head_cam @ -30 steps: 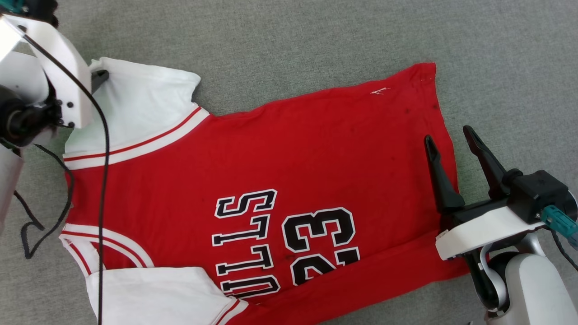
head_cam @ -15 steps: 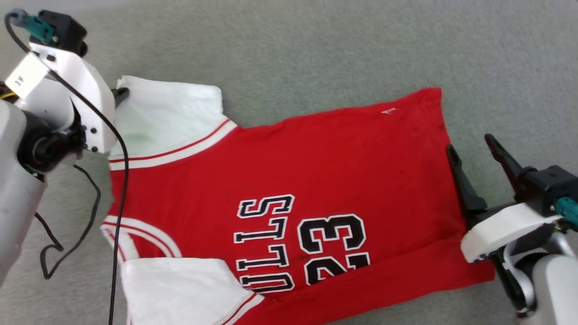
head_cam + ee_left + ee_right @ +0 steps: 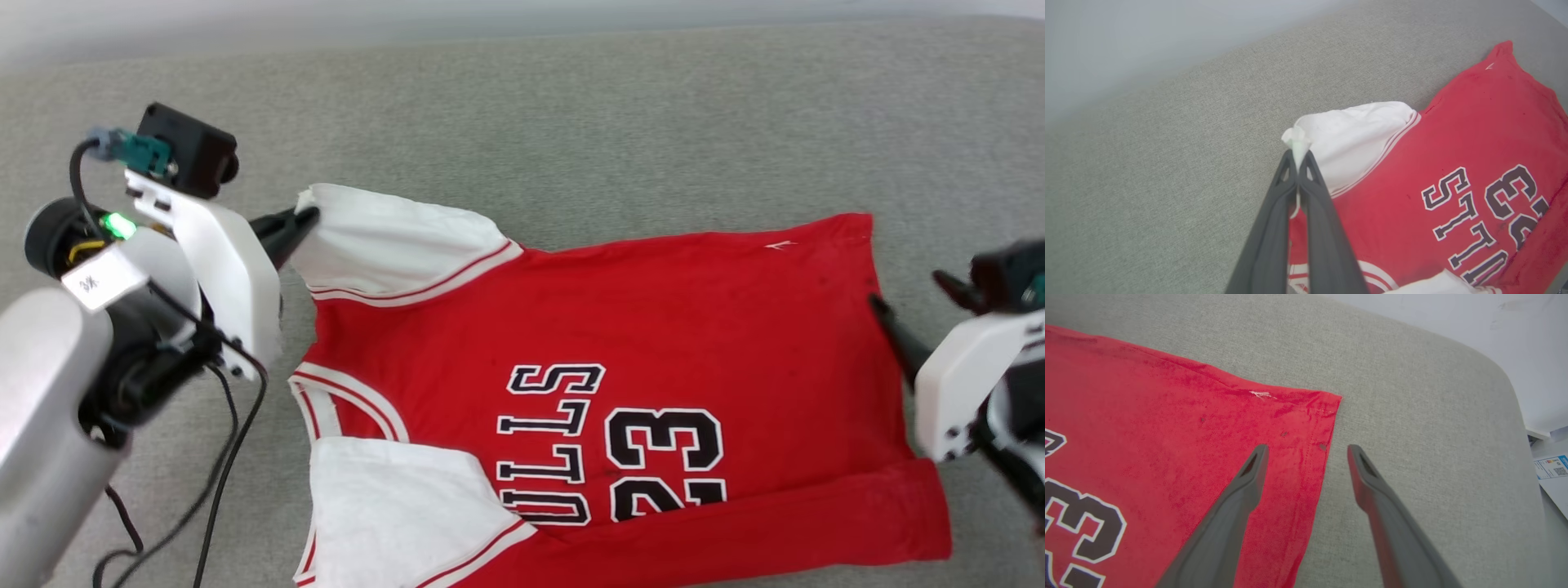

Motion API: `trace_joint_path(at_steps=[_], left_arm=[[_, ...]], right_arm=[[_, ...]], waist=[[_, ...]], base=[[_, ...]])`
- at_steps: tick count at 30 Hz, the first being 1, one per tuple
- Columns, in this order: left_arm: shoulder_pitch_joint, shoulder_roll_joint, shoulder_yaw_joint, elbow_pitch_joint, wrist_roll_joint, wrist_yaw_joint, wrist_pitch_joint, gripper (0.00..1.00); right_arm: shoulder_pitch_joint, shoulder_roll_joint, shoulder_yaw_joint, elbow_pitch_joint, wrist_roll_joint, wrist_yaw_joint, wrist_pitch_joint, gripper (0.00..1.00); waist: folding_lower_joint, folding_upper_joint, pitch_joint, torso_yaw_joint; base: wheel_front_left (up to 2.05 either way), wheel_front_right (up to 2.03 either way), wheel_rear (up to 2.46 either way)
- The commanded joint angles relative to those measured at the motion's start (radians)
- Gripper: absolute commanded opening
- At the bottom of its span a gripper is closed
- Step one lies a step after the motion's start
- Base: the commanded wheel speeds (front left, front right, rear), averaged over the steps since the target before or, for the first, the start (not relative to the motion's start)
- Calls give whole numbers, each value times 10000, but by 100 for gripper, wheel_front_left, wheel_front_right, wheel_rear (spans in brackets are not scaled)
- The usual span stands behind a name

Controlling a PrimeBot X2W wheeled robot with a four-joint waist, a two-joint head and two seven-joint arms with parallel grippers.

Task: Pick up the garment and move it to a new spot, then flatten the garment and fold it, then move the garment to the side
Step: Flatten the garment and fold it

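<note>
One garment point(image 3: 653, 327) sleeve in L tool point(image 3: 304, 220)

A grey woven fabric surface point(image 3: 620, 106) spreads before me, its far corner rounded. Behind it I see a pale wall point(image 3: 1126, 41), and off that corner a white printed sheet point(image 3: 1551, 467) with coloured marks.

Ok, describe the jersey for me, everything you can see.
The garment is a red jersey-style shirt with white short sleeves, striped red-white trim and black white-outlined lettering with "23". It lies front up, mostly flat, on the grey fabric surface, near edge folded over. The left gripper is shut on the far sleeve's corner, lifting it. The right gripper hangs open at the hem; contact unclear.
</note>
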Motion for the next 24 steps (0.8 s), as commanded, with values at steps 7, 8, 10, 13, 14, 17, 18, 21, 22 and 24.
trace_joint_path(at_steps=[7,8,10,13,14,17,18,21,22,24], left_arm=[[923,432,133,-2082,161,716,-144,0],[952,446,133,-2256,200,786,-143,0],[963,476,107,-2563,274,849,-129,0],[825,450,49,-2887,379,857,-86,0],[743,428,23,-2974,431,844,-61,0],[577,349,-47,-3175,531,833,-36,0],[534,332,-71,-3224,567,815,-26,0],[397,259,-153,-3358,656,788,-12,0],[363,234,-170,-3387,689,789,-6,0],[318,182,-211,-3410,699,767,5,0]], right_arm=[[-1758,-839,-73,771,669,-11,2798,100],[-1981,-892,-46,936,666,-11,3054,100],[-2380,-917,16,1302,697,-11,3469,100],[-2954,-1027,126,1835,676,-11,3896,100],[-3115,-1079,159,2017,656,-11,3977,100],[-3533,-1138,293,2574,581,-11,4029,100],[-3645,-1167,343,2768,538,-11,3977,100],[-3901,-1242,530,3307,490,-11,3897,100],[-3962,-1212,586,3485,528,-11,3889,100],[-3968,-1203,781,3804,557,-11,3867,100]], waist=[[1,0,506,571],[1,0,589,631],[1,0,772,762],[1,0,1042,964],[1,0,1135,1034],[1,0,1349,1221],[1,0,1405,1279],[1,0,1543,1437],[1,0,1574,1477],[1,0,1633,1543]], base=[[0,0,0],[0,0,0],[0,0,0],[0,0,0],[0,0,0],[0,0,0],[0,0,0],[0,0,0],[0,0,0],[0,0,0]])
